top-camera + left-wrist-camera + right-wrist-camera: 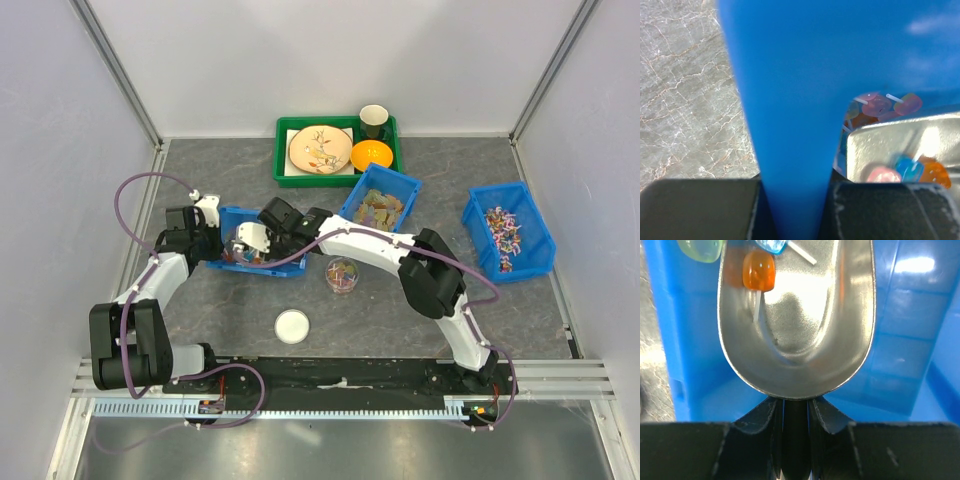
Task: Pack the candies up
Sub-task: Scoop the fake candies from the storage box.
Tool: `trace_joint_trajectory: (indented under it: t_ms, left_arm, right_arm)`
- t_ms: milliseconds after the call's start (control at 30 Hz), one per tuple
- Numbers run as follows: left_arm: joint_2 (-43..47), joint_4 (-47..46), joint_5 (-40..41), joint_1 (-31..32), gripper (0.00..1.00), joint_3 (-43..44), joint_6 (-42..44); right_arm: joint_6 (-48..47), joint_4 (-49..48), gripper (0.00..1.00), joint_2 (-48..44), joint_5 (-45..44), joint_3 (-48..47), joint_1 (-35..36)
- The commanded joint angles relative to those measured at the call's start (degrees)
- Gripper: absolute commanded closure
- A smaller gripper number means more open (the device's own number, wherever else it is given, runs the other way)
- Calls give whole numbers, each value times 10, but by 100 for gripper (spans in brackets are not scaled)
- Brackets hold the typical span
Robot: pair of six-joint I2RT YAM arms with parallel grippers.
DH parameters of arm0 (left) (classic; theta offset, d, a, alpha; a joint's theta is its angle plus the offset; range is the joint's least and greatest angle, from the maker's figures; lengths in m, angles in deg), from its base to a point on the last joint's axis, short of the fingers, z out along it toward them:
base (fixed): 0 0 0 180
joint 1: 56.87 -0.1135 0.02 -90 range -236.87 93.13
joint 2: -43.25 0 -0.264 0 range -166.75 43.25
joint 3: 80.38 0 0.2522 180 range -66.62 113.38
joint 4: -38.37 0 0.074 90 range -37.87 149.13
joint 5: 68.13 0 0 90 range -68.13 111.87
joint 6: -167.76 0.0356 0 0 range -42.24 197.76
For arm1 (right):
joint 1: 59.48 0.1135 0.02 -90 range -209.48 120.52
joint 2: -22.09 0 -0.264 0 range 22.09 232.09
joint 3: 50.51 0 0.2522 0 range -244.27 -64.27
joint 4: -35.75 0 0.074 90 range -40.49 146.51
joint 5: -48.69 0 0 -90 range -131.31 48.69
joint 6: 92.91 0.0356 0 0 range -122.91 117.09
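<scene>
Inside the blue bin (pixel 232 262) at the left lie the candies (pixel 885 105), with a few in the metal scoop (pixel 795 320). Right gripper (pixel 792 440) is clamped on the scoop's handle; left gripper (pixel 795 210) pinches the bin's wall. Lift the scoop slowly and level so nothing rolls out.

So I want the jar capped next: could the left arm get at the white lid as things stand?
Probably not yet. The left gripper is shut on the wall of the blue bin, steadying it. The lid lies bare on the table near that arm's base, so once it lets go, likely yes.
</scene>
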Motion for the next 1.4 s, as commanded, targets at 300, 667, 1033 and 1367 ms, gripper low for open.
trace_joint_trajectory:
  t_ms: [300, 667, 1033, 1367]
  left_arm:
    - [3, -51, -3, 2, 98, 4, 8]
    - [4, -51, -2, 2, 98, 5, 9]
    - [6, -50, -3, 2, 98, 4, 9]
    - [4, -49, -2, 2, 98, 5, 7]
  right_arm:
    - [6, -18, 100, -27, 21, 11, -18]
    - [-61, 28, 100, -50, -315, -6, 24]
    - [-134, 87, 100, -54, -504, -27, 41]
    - [-151, 61, 100, 13, -507, -13, 64]
